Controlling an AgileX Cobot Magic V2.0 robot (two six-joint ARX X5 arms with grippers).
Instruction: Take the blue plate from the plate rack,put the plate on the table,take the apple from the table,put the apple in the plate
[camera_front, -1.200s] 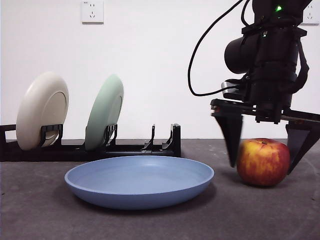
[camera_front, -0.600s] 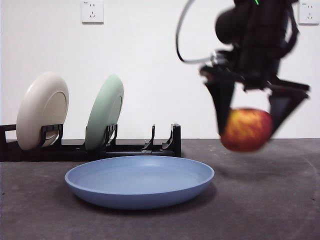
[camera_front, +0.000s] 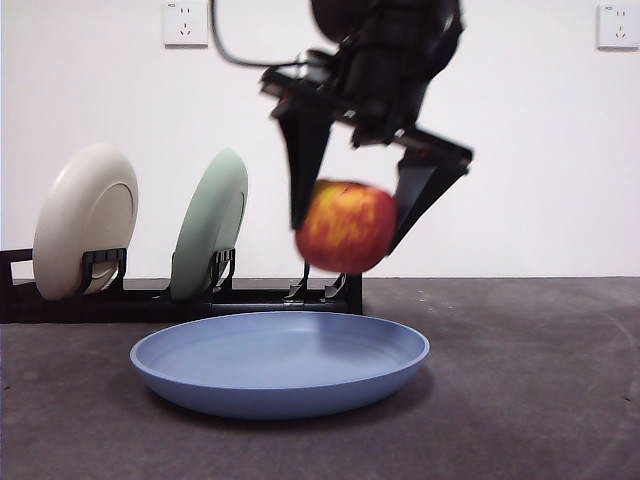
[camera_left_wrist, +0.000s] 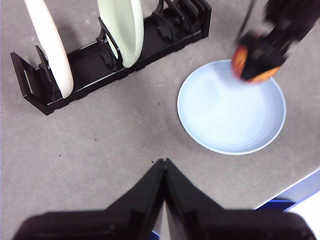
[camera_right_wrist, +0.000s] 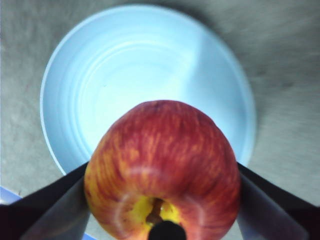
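My right gripper (camera_front: 352, 215) is shut on the red and yellow apple (camera_front: 346, 227) and holds it in the air above the blue plate (camera_front: 279, 361). The right wrist view shows the apple (camera_right_wrist: 162, 170) between the jaws, with the blue plate (camera_right_wrist: 125, 65) lying flat on the table straight beneath. From the left wrist view the apple (camera_left_wrist: 256, 62) hangs blurred over the plate's (camera_left_wrist: 225, 120) far rim. My left gripper (camera_left_wrist: 163, 165) is shut with nothing in it, high above the table (camera_left_wrist: 100, 130). The black plate rack (camera_front: 200, 295) stands behind the plate.
A cream plate (camera_front: 84, 220) and a pale green plate (camera_front: 209, 224) stand upright in the rack's left slots. Bare dark grey table (camera_front: 530, 380) stretches to the right of the blue plate. A white wall stands behind.
My right gripper shut on the apple, lifted it off the table at the right and carried it leftward, over the blue plate. The plate and the rack have stayed put.
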